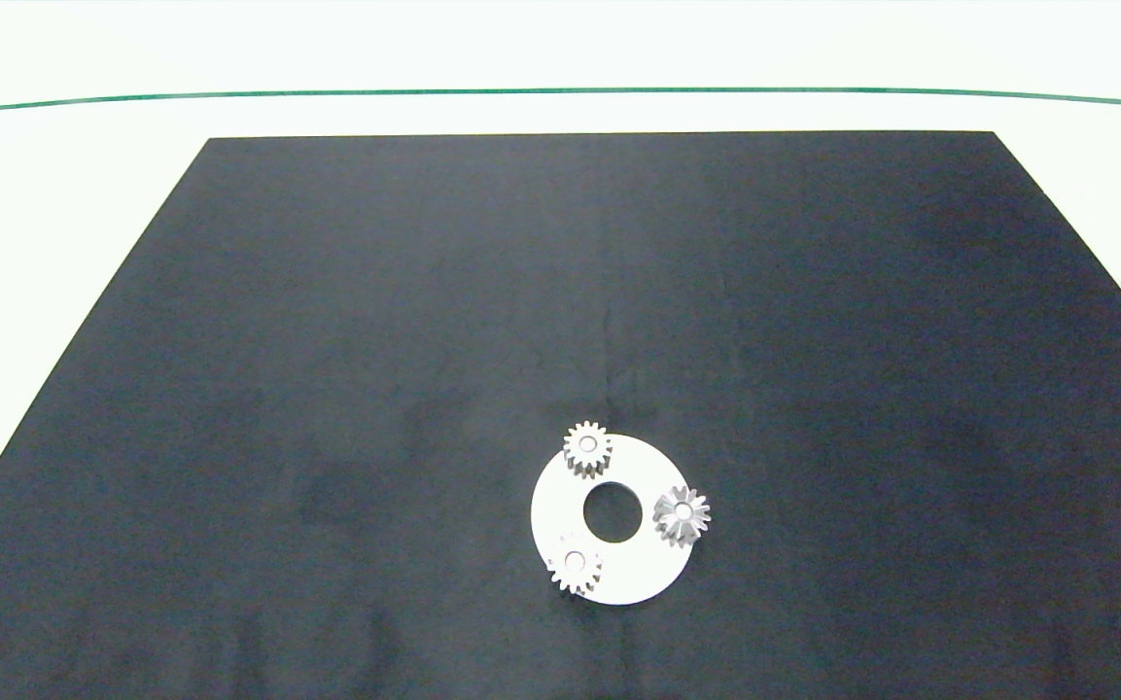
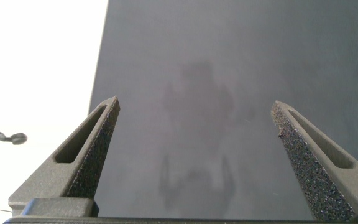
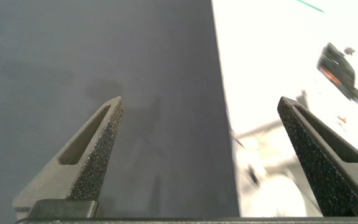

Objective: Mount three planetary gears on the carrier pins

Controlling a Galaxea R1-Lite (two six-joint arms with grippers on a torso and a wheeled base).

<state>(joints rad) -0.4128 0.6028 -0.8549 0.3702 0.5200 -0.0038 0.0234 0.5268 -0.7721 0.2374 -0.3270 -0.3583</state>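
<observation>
Three toothed silver planetary gears [image 1: 587,448] on white disc [image 1: 640,576] pegs.

A white table [image 1: 54,243] carries a large black mat [image 1: 424,321] that covers most of its surface. A thin green line [image 1: 560,92] runs across the table beyond the far edge of the mat. On the mat, near its front edge and about midway between its left and right edges, lies 1 flat white disc [image 1: 638,574] with a large centre hole. The rest of the mat shows only faint creases.
</observation>
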